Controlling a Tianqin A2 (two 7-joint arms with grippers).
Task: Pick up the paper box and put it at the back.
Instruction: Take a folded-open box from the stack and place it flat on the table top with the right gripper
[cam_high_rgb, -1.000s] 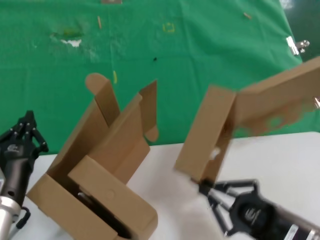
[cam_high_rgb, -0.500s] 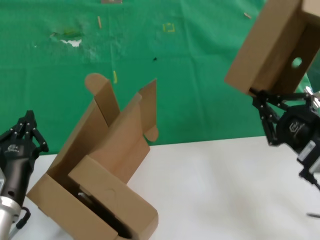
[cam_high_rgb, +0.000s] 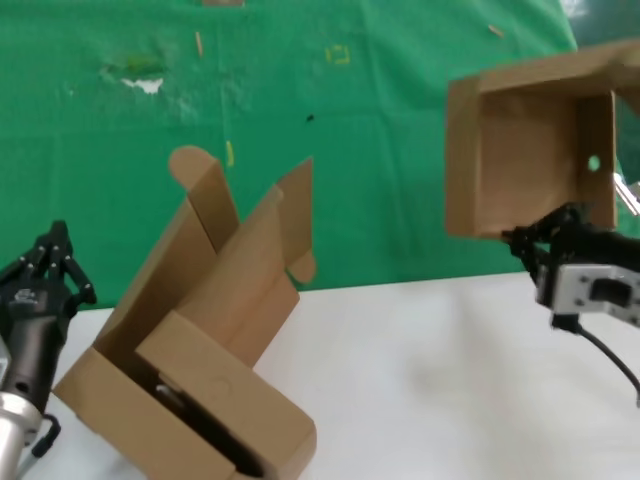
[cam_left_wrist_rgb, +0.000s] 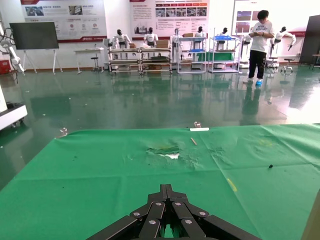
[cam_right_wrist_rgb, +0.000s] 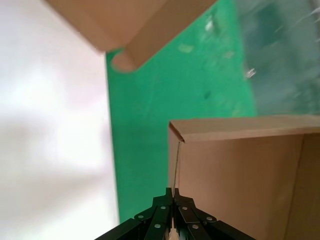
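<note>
The paper box (cam_high_rgb: 530, 150) is a shallow brown cardboard box with a small round hole in one wall. It hangs in the air at the right, over the green cloth (cam_high_rgb: 300, 100), its open side facing me. My right gripper (cam_high_rgb: 515, 238) is shut on the box's lower wall edge; in the right wrist view the jaws (cam_right_wrist_rgb: 173, 192) pinch that thin wall of the box (cam_right_wrist_rgb: 245, 175). My left gripper (cam_high_rgb: 55, 240) is shut and empty at the left edge, above the green cloth (cam_left_wrist_rgb: 125, 180) in its wrist view (cam_left_wrist_rgb: 167, 189).
Other brown cardboard boxes (cam_high_rgb: 200, 330), wedged into one another with flaps up, stand at the front left on the white surface (cam_high_rgb: 430, 380). A corner of them shows in the right wrist view (cam_right_wrist_rgb: 135, 30). A metal clip lies off the right edge.
My right gripper has carried the paper box away and to the right, from over the white surface to over the green cloth, turning its open side toward me. The left arm has not moved.
</note>
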